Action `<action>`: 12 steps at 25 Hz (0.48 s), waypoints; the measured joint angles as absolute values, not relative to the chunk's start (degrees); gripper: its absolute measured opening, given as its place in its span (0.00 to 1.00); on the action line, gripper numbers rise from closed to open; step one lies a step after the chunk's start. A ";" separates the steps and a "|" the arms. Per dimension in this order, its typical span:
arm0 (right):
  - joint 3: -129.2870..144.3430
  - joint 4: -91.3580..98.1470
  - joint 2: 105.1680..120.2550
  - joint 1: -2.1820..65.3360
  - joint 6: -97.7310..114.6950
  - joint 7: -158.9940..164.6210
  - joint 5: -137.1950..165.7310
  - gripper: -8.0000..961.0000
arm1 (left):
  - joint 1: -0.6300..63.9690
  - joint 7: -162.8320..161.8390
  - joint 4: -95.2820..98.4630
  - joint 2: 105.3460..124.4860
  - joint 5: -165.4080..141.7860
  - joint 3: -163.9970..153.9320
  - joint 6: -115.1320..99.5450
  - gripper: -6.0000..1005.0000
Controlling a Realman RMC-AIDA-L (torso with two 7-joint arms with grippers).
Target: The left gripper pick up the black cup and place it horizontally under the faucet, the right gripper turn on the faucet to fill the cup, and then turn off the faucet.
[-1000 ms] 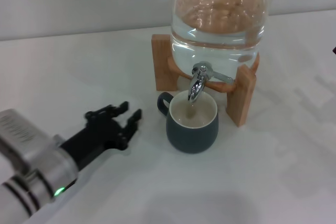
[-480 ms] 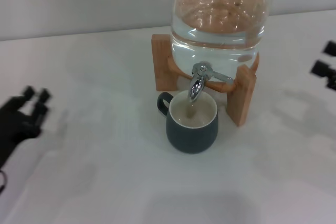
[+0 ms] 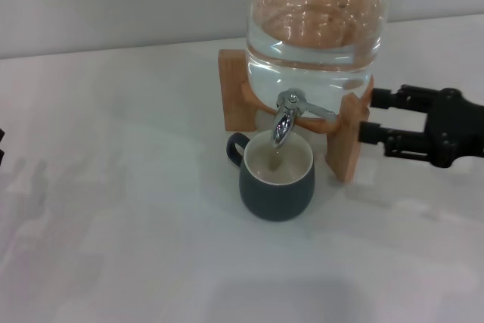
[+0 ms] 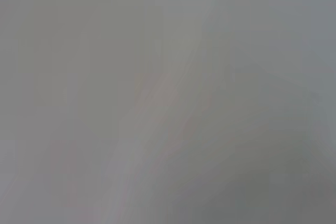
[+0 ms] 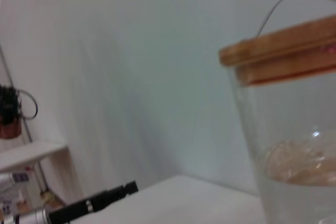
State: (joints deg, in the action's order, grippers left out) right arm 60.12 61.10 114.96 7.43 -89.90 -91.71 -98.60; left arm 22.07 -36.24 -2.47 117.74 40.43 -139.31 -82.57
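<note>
Reaching: right gripper (image 3: 368, 116), fingers apart, pointing left toward faucet (image 3: 286, 116)
Cup: black cup (image 3: 277, 175) upright under spout
Left gripper: barely visible

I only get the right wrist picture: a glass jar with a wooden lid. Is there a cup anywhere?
Observer: Yes. In the head view a black cup stands upright, directly under the faucet.
Operator: Where is this arm's own hand?
Observer: The right hand is beside the wooden stand, open and empty, pointing toward the faucet.
Operator: And the other hand?
Observer: Only a sliver of the left hand shows, at the head view's left edge, far from the cup.
</note>
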 joint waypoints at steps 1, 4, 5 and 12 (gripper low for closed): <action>61.08 61.70 114.96 7.44 -88.99 -91.33 -98.15 0.76 | 21.97 -36.24 -2.48 117.76 40.46 -139.34 -82.58 0.34; 62.08 62.28 114.96 7.65 -87.71 -90.94 -97.55 0.75 | 21.84 -36.19 -2.49 117.97 40.47 -139.61 -82.62 0.34; 62.25 62.32 114.96 7.74 -87.48 -90.90 -97.47 0.75 | 21.84 -36.13 -2.50 118.04 40.47 -139.66 -82.63 0.34; 64.30 62.94 114.96 8.02 -85.40 -90.20 -97.10 0.75 | 21.70 -35.97 -2.54 118.22 40.39 -139.66 -82.68 0.34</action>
State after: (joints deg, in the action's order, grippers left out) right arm 64.30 62.94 114.96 8.02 -85.40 -90.20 -97.10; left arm 21.70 -35.97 -2.54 118.22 40.39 -139.66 -82.68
